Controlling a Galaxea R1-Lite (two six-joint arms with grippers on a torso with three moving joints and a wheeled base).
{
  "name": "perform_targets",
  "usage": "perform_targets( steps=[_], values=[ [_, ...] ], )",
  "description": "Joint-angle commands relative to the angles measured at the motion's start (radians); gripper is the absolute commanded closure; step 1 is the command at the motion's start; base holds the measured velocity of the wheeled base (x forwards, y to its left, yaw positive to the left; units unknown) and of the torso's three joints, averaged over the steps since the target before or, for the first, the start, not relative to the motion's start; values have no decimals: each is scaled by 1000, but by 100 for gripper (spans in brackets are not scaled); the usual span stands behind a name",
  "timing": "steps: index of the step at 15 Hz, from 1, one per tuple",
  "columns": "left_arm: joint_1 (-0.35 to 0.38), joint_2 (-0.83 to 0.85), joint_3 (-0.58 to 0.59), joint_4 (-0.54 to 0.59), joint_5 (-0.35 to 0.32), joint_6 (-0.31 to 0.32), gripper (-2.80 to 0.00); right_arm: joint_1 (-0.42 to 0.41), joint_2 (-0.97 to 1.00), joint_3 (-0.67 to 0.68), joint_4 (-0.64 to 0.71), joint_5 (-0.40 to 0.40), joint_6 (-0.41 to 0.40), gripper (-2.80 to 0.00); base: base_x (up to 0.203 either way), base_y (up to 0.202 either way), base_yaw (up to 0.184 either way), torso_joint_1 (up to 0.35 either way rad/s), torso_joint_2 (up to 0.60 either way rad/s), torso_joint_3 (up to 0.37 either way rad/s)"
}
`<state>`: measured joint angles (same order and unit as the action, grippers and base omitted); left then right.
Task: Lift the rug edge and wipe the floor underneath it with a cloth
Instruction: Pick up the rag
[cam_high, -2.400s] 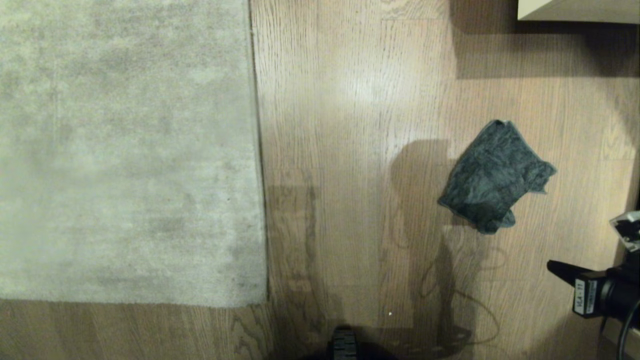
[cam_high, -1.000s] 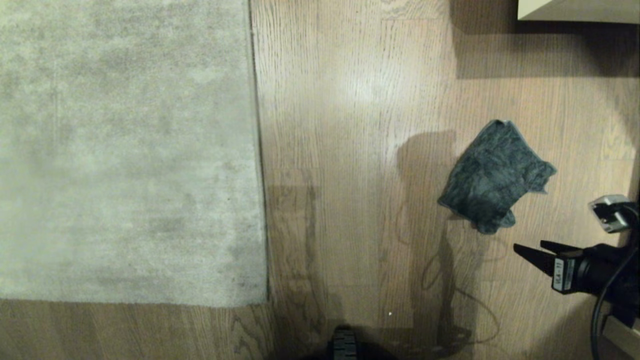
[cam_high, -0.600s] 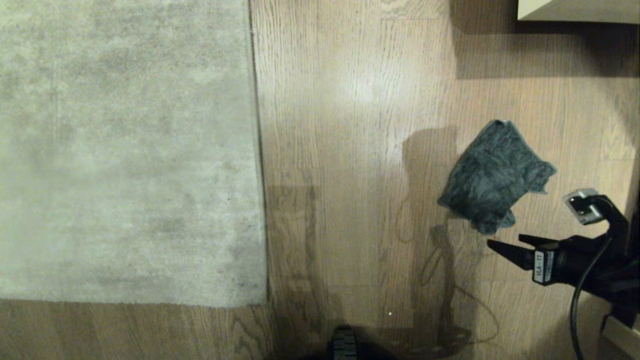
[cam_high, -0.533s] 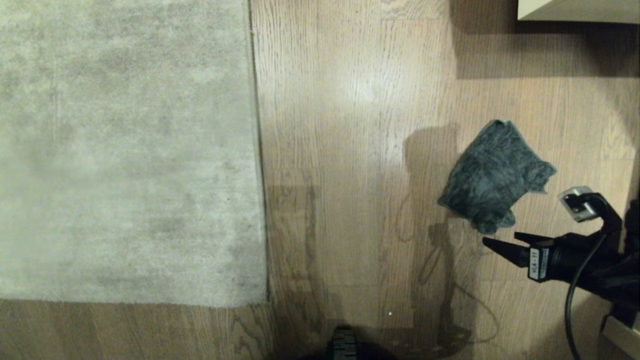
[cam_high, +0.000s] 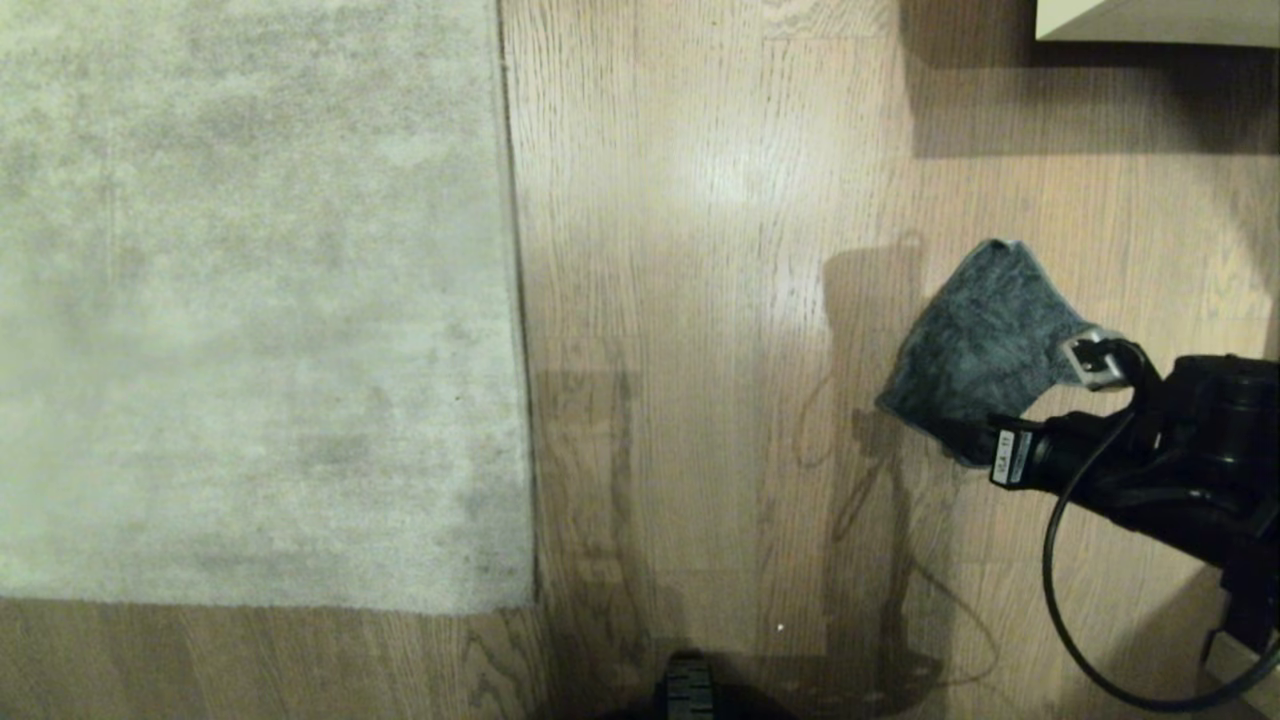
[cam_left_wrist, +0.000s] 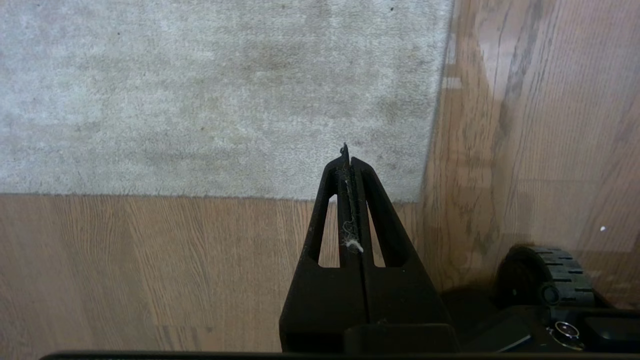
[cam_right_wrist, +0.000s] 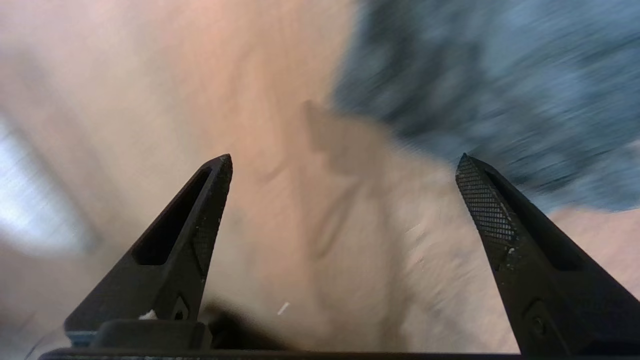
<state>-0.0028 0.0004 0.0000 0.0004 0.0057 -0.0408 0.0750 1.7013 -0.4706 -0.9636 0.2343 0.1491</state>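
Cloth (cam_high: 985, 345): a soft, lumpy rag lying on the floor (cam_high: 700, 300), well apart from the rug (cam_high: 250, 300); judged light and limp, likely to bunch when pinched.
Hold: a raised fold near the cloth's near edge is judged best (flat parts may slip).
Cloth axis: the long axis is seen running diagonally, 1 pointed corner aimed away from the robot.
Right end effector (cam_right_wrist: 345, 165): fingers spread wide, nothing held, at the cloth's near edge.
Left end effector (cam_left_wrist: 347, 155): closed, empty, parked over the rug's corner.
Rug: flat, edge not yet lifted.

Right gripper (cam_right_wrist: 345, 165) jaws spread wide; left gripper (cam_left_wrist: 348, 160) jaws closed
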Motion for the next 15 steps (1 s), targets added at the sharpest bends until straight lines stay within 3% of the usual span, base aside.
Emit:
perform_targets(
  steps=[1, 3, 7, 12, 15],
  values=[
    [0, 1, 0, 0, 0, -1, 0, -9, 39, -48, -10, -83, 18, -280, 0, 0, 0, 0, 0, 0],
    [0, 1, 0, 0, 0, -1, 0, -26, 51, -74, -10, -119, 55, -280, 0, 0, 0, 0, 0, 0],
    [1, 1, 0, 0, 0, -1, 0, -107, 82, -144, -4, -178, 52, -280, 0, 0, 0, 0, 0, 0],
    [1, 1, 0, 0, 0, -1, 0, -231, 68, -127, 26, -196, -50, -280, 0, 0, 0, 0, 0, 0],
    [1, 1, 0, 0, 0, -1, 0, -251, 92, -121, 37, -196, -63, -280, 0, 0, 0, 0, 0, 0]
  ],
)
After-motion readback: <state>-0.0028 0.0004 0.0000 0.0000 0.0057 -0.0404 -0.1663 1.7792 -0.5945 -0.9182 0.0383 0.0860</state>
